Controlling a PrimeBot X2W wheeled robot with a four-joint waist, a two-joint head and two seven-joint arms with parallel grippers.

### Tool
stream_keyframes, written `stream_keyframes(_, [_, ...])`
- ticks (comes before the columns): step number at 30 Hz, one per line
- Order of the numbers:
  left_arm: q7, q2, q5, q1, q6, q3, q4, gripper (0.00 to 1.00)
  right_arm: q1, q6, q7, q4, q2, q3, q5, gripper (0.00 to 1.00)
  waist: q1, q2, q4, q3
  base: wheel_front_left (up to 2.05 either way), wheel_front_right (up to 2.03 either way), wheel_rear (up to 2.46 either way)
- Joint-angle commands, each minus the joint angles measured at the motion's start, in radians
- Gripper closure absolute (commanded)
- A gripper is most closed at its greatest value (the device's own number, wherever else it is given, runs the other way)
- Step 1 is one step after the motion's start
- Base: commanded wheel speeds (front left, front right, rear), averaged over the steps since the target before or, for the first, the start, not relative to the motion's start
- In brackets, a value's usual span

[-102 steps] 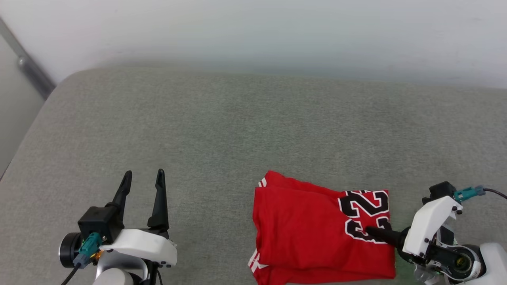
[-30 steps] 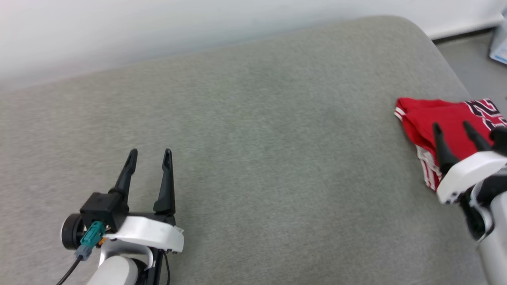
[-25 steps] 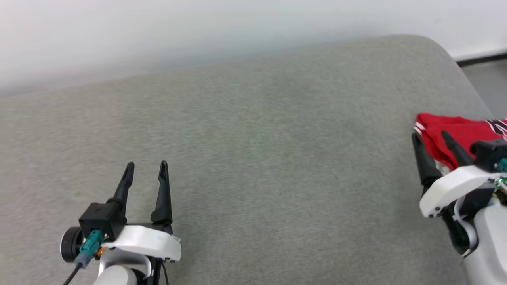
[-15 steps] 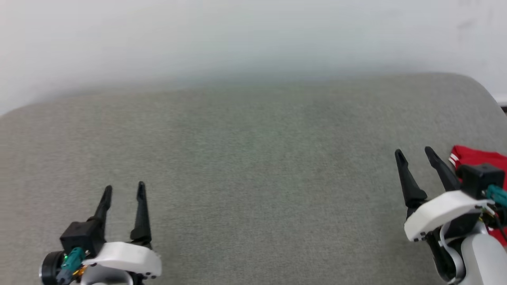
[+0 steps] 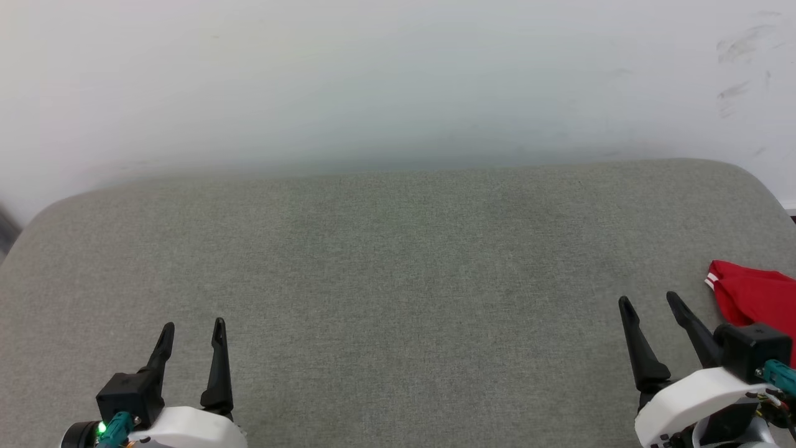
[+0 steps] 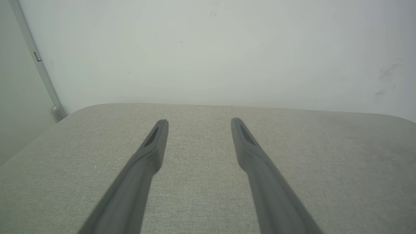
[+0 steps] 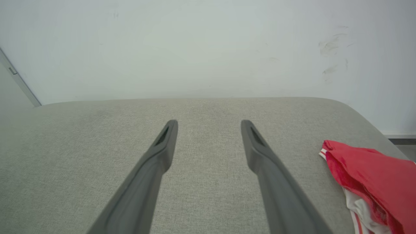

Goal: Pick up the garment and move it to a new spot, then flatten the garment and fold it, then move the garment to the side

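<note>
The folded red garment (image 5: 755, 297) lies at the far right edge of the grey cushioned surface (image 5: 398, 261), partly cut off by the frame and by my right wrist. In the right wrist view the garment (image 7: 367, 175) shows red folds with white striped trim, to the right of the fingers. My right gripper (image 5: 650, 305) is open and empty, just left of the garment and apart from it. My left gripper (image 5: 193, 330) is open and empty at the lower left, over bare cushion. The black print is hidden.
A pale wall (image 5: 398, 81) rises directly behind the cushion's rounded back edge. A grey vertical strip (image 6: 39, 65) runs down the wall at the left. Dark floor (image 7: 401, 141) shows past the cushion's right corner.
The right gripper let go of the garment and drew back open. The head camera swung and tilted, so the garment now sits at the far right edge. Both grippers stand lower in view.
</note>
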Motion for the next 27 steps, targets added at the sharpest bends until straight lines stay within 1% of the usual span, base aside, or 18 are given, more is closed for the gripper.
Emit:
stream_keyframes(1, [0.003, 0.003, -0.002, 0.009, -0.003, -0.003, 0.004, 0.00, 0.024, -0.001, 0.003, -0.016, 0.007, -0.003, -0.009, 0.00, 0.0003, 0.0000, -0.002, -0.003, 0.00, 0.00, 0.00])
stream_keyframes(9, [0.010, 0.007, -0.011, 0.003, -0.004, -0.007, 0.013, 0.00, 0.036, -0.001, 0.006, -0.039, 0.020, 0.003, -0.020, 0.00, 0.0003, 0.0000, -0.015, -0.004, 0.00, 0.00, 0.00])
stream_keyframes(23, [0.012, 0.010, -0.026, 0.001, -0.010, -0.007, 0.026, 0.00, 0.014, -0.001, -0.001, -0.026, 0.022, 0.011, -0.021, 0.00, 0.0003, 0.0000, -0.014, -0.004, 0.00, 0.00, 0.00])
stream_keyframes(24, [0.014, 0.003, -0.028, 0.003, -0.008, -0.006, 0.028, 1.00, 0.028, 0.000, 0.003, -0.026, 0.018, 0.010, -0.018, 1.00, 0.0003, 0.0000, -0.014, -0.004, 0.00, 0.00, 0.00])
stream_keyframes(27, [0.019, -0.013, -0.046, 0.012, -0.013, -0.006, 0.041, 1.00, 0.032, 0.000, 0.007, -0.001, 0.020, 0.006, 0.005, 1.00, 0.0003, 0.0000, -0.013, -0.003, 0.00, 0.00, 0.00])
